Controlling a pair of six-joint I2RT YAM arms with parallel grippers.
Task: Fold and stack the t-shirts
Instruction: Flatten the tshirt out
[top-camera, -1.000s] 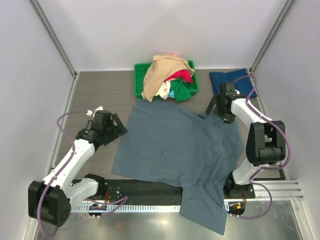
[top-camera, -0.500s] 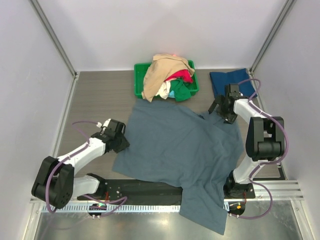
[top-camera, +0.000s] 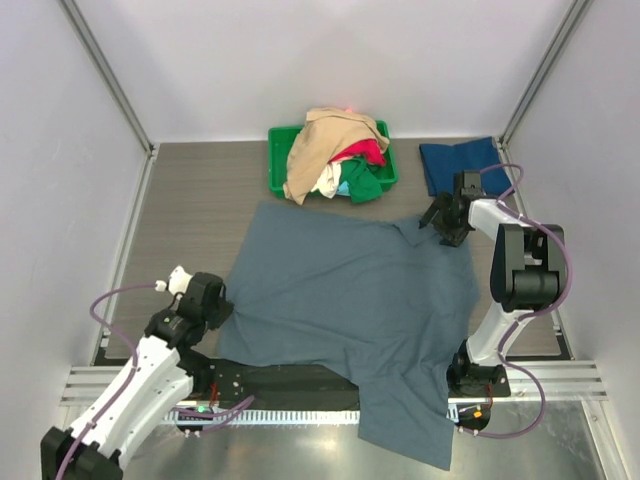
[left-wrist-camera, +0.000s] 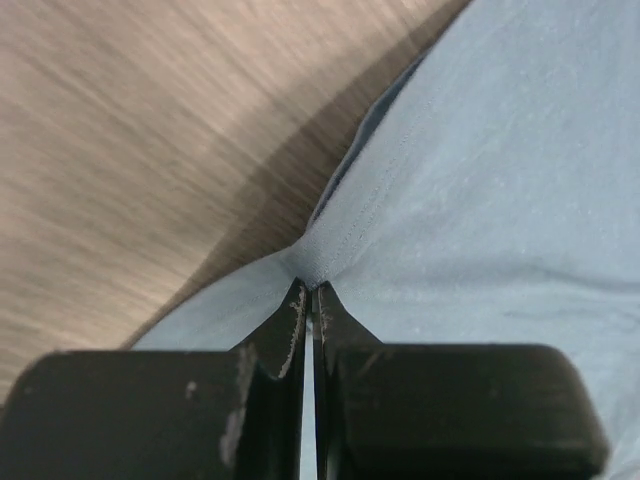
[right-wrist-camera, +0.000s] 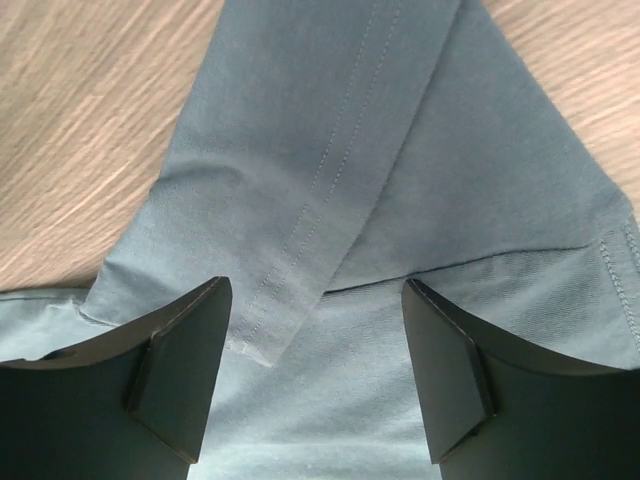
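A large slate grey-blue t-shirt (top-camera: 350, 295) lies spread flat on the wooden table, its lower right part hanging over the near edge. My left gripper (top-camera: 220, 318) is shut on the shirt's left edge; the left wrist view shows the cloth (left-wrist-camera: 480, 200) pinched into a peak between the closed fingertips of that gripper (left-wrist-camera: 311, 292). My right gripper (top-camera: 443, 222) stands open over the shirt's far right corner, and the right wrist view shows that gripper (right-wrist-camera: 316, 285) straddling a folded-over sleeve (right-wrist-camera: 330, 150) without pinching it. A folded dark navy t-shirt (top-camera: 460, 160) lies at the back right.
A green bin (top-camera: 277, 165) at the back centre holds a heap of tees: tan (top-camera: 335, 130), red (top-camera: 362, 152), green (top-camera: 365, 182) and a bit of white (top-camera: 325, 183). Grey walls close in three sides. A black rail (top-camera: 290, 380) runs along the near edge.
My left arm has drawn back toward the near edge and its gripper has shut on the shirt's left edge. The right gripper has sunk a little lower, its jaws slightly narrower.
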